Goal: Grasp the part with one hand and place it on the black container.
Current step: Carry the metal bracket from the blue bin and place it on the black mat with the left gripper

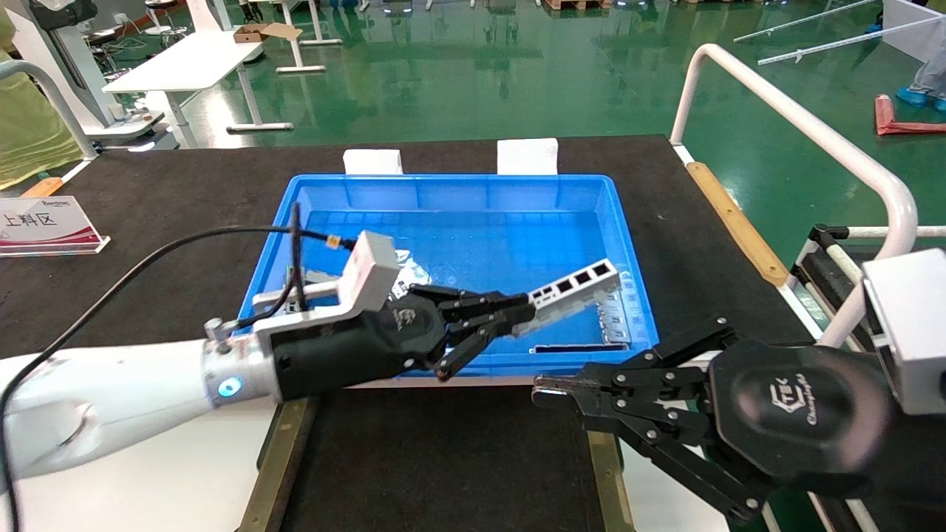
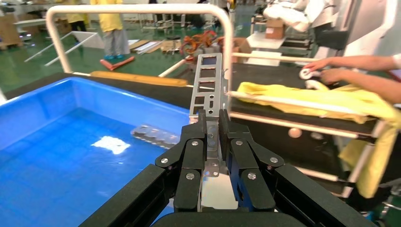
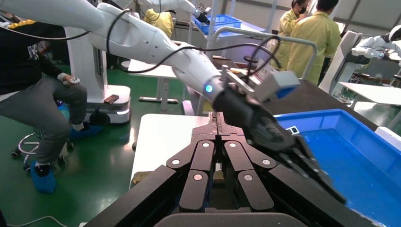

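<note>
My left gripper [image 1: 517, 310] is shut on the part [image 1: 575, 284], a silver ladder-like metal strip with square cut-outs, and holds it lifted above the front right of the blue bin [image 1: 458, 193]. In the left wrist view the part [image 2: 206, 85] sticks straight out from between the fingers [image 2: 196, 124]. The black container [image 1: 443, 458], a matte-black tray with tan side strips, lies in front of the bin, below the left arm. My right gripper [image 1: 543, 390] is shut and empty, hovering at the tray's right edge; its own view shows it [image 3: 217, 118] closed.
More metal parts [image 1: 613, 321] lie in the bin's right front corner, and one [image 2: 155, 135] shows on the bin floor. A white railing [image 1: 798, 125] and a tan strip [image 1: 735, 222] run along the table's right edge. A sign [image 1: 44, 225] stands at far left.
</note>
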Robot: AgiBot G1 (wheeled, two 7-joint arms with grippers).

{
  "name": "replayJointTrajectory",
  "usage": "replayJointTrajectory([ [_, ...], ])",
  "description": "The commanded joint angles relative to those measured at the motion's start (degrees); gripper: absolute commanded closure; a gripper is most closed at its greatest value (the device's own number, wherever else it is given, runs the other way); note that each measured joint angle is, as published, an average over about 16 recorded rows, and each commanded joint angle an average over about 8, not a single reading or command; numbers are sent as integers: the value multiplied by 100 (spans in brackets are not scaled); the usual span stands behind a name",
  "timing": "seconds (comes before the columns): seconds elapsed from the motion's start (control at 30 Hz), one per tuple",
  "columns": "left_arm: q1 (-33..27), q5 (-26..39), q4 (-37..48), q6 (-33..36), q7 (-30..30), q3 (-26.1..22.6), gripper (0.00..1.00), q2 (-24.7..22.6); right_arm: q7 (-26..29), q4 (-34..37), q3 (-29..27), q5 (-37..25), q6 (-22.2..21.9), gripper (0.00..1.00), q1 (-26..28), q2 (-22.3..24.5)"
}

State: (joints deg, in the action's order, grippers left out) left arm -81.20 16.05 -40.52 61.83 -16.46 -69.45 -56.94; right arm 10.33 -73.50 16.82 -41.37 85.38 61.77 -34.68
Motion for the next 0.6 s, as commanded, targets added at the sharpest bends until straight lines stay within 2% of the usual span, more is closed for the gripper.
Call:
replayJointTrajectory([
  [0.03,83,-35,-344,-12,61,8,100,212,0,0,1,0,0,100,0,0],
  [0.37,894,-26,-2763,-1357,312,-156,100,1420,-2,0,4,3,-2,100,1,2],
  [0.6,1641,4,-3580,-2351,284,-388,100,1768,-3,0,6,4,-3,100,1,3],
])
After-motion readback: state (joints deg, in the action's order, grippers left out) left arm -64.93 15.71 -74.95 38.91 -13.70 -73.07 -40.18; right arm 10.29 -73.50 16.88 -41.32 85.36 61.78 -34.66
